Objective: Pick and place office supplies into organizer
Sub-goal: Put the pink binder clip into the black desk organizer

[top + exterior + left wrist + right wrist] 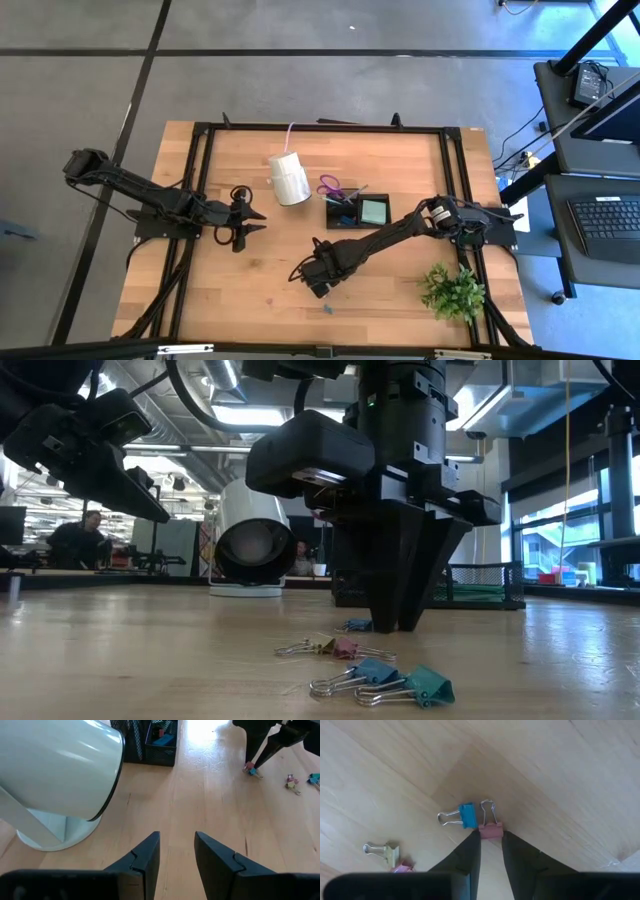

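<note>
Right claw (490, 842) pinches a pink clip (490, 831) on the table.
Fingers narrow on its body; wire handles point straight ahead, blue clip (466, 815) touching beside; organizer (357, 212) well behind.

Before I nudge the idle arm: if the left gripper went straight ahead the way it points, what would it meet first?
Probably nothing close: bare table lies ahead of the left gripper, with the black organizer farther on; the white desk lamp sits beside that line.

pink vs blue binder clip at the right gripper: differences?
The pink clip sits between the right gripper fingertips; the blue clip lies free beside it. Pink's wire handles point away from the gripper, blue's point sideways. Both are small binder clips on the wooden table, apparently touching.
</note>
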{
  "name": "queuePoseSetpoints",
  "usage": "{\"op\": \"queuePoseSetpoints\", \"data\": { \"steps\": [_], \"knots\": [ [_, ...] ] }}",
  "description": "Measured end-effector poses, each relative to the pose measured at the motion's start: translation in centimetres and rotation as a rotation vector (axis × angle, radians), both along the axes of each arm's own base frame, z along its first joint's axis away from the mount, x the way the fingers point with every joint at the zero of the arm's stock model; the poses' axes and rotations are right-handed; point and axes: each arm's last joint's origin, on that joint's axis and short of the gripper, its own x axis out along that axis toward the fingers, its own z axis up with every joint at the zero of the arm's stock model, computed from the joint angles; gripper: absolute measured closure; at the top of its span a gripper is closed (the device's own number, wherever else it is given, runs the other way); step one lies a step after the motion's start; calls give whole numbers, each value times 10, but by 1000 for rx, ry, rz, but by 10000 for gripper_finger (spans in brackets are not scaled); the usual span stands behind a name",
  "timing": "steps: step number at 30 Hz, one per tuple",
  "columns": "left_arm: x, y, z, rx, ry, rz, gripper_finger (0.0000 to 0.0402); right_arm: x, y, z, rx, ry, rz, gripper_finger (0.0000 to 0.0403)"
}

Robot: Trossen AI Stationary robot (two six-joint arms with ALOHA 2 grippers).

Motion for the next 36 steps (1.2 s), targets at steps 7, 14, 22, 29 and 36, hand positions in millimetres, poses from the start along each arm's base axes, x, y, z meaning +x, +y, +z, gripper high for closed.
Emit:
{"op": "queuePoseSetpoints", "data": {
  "steps": [7,14,22,29,36],
  "knots": [
    [0,0,0,0,0,0,286,-1,0,0,-4,6,12,324],
    [0,0,0,-10,-4,6,286,2,-2,7,-42,14,67,341],
    [0,0,0,-10,-3,6,286,-4,-8,19,-71,105,69,342],
    [0,0,0,-10,-4,6,286,-7,-22,44,-153,198,79,342],
    [0,0,0,-10,-4,6,286,3,-50,60,-184,181,119,342]
  ]
}}
